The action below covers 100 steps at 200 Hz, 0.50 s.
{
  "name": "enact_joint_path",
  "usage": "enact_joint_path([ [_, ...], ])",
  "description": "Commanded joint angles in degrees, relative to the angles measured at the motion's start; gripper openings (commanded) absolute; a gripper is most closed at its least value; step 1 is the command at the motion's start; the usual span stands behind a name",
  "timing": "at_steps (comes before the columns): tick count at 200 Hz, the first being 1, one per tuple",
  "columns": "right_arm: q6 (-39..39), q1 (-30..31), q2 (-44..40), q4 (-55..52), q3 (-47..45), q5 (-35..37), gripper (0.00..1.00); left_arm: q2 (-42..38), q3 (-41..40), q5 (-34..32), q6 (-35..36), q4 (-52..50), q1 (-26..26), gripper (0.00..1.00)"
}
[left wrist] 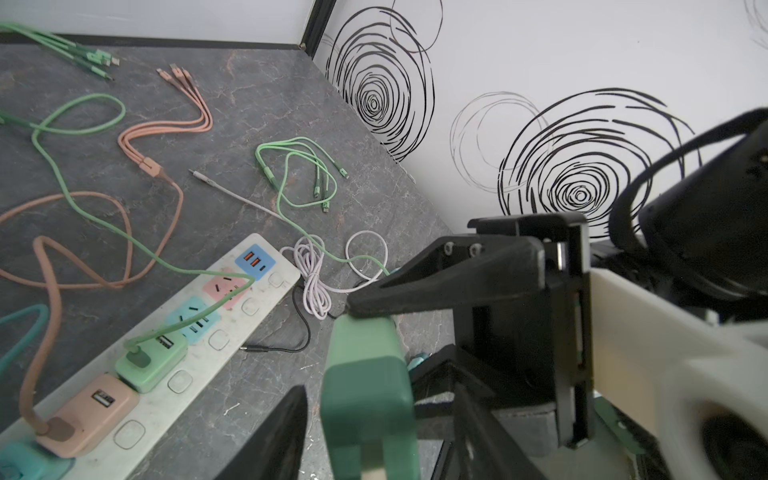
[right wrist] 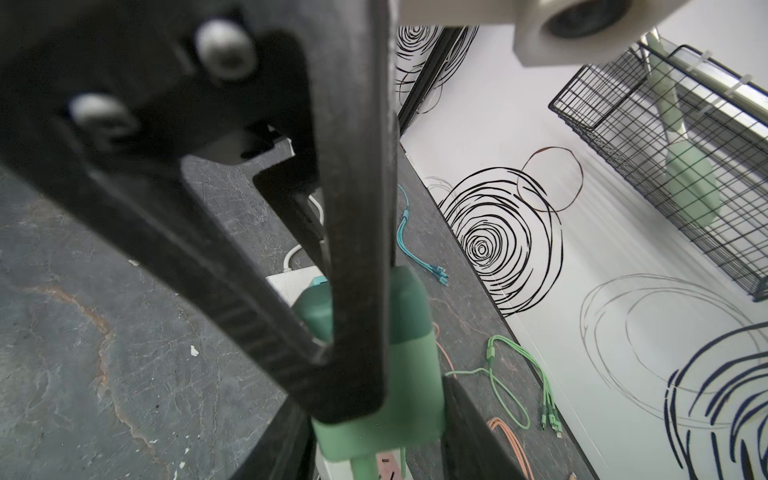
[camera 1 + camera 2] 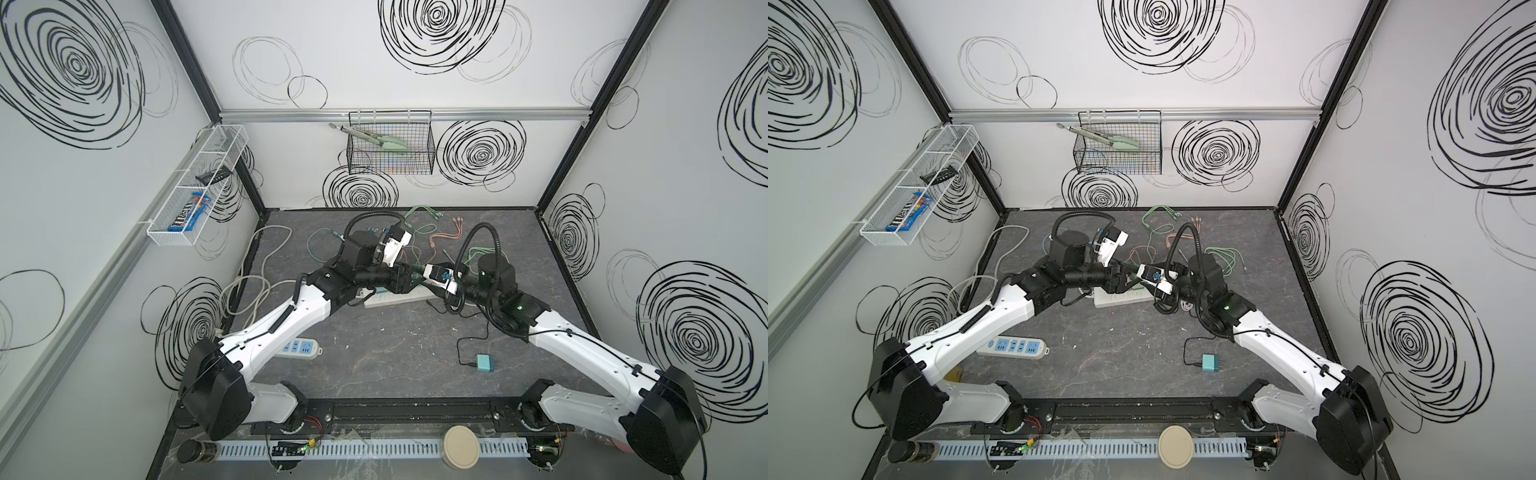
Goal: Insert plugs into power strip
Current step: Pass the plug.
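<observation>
A white mesh wall basket (image 3: 226, 137) on the side wall holds a blue candy packet (image 3: 189, 216) in its near compartment and a flat black object (image 3: 212, 176) in the middle one. A black wire basket (image 3: 415, 164) on the back wall holds metal tongs with mint-green tips (image 3: 374, 139). Over the dark grey marbled tabletop (image 3: 395, 365) both arms meet above a long white power strip (image 1: 284, 270). Only the left wrist view shows what is seated in it: a teal charger cube (image 1: 18, 461), a pink charger cube (image 1: 89, 415) and a mint-green charger cube (image 1: 151, 363), side by side at one end, each trailing a cable. A two-tone green boxy charger plug (image 1: 361, 349) is held close over the strip. The right gripper (image 2: 372, 399) is clamped on it, a finger against each side. The left gripper (image 1: 380, 390) has its fingers either side of the same plug, but I cannot tell whether they press it. Only the top views show a loose teal plug cube with a black cable (image 3: 485, 362) lying well apart near the right arm, and a second white strip with blue sockets (image 3: 301, 347) by the left arm. In those views the grippers cover nearly all of the held plug.
</observation>
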Motion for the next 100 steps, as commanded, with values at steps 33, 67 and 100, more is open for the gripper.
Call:
enact_joint_path([
  [33, 1.5, 0.2, 1.4, 2.8, 1.0, -1.9, 0.46, 0.9, 1.4, 1.6, -0.7, 3.2, 0.5, 0.15],
  [67, 14.1, -2.4, -0.7, 4.8, 1.7, 3.5, 0.83, -1.8, -0.6, 0.2, -1.8, 5.9, 2.8, 0.00],
  [100, 32.8, -10.9, -4.2, 9.0, -0.1, 10.4, 0.97, -3.3, -2.4, 1.8, -1.8, 6.8, 6.2, 0.00],
])
